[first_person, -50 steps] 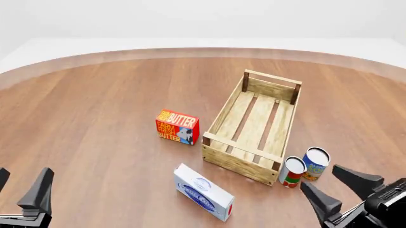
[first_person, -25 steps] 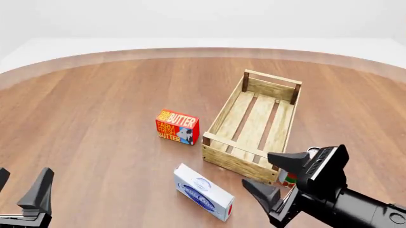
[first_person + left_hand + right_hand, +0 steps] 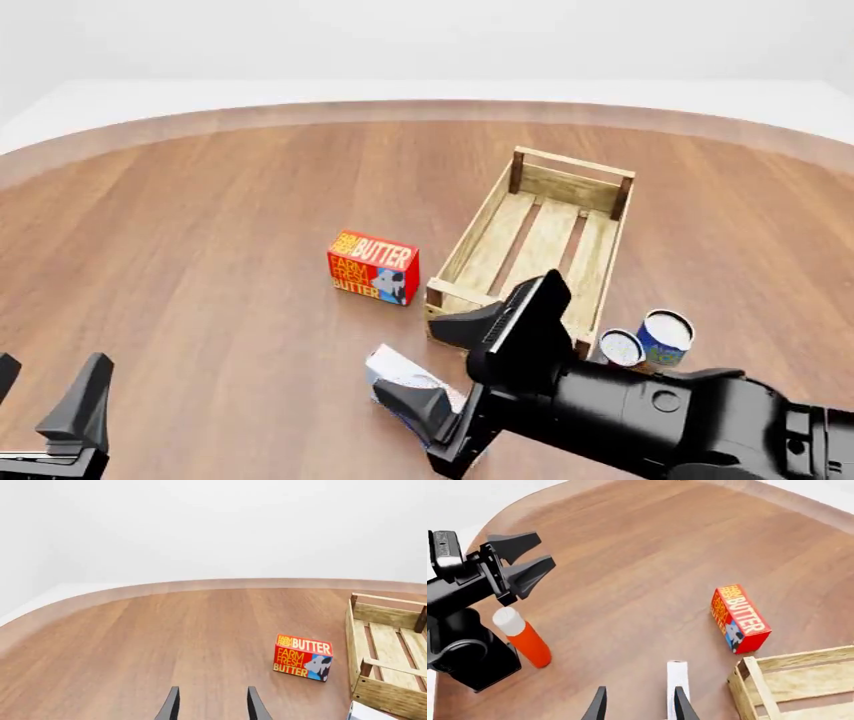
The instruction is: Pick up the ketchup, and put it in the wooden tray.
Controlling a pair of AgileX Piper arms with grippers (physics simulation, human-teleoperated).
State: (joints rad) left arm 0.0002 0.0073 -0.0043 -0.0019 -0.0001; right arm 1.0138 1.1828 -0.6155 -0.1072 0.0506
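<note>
The ketchup (image 3: 524, 638), a slim red-orange bottle with a white cap, shows only in the right wrist view. It stands on the table beside the left arm's black base (image 3: 467, 655), below the open, empty left gripper (image 3: 527, 557). It is out of the front view. The wooden tray (image 3: 470, 243) lies right of centre and is empty; it also shows in the left wrist view (image 3: 390, 700). My right gripper (image 3: 447, 365) is open and empty, in front of the tray's near end. My left gripper (image 3: 47, 400) is open at the bottom left.
A red-orange butter box (image 3: 374, 267) stands left of the tray. A white-and-blue box (image 3: 396, 372) lies under the right gripper, partly hidden. A red-and-white can (image 3: 618, 350) and a blue can (image 3: 665, 338) stand at the tray's near right corner.
My right arm has swung left from the bottom right corner, across the cans and the tray's near end, to over the white-and-blue box. The left arm has not moved.
</note>
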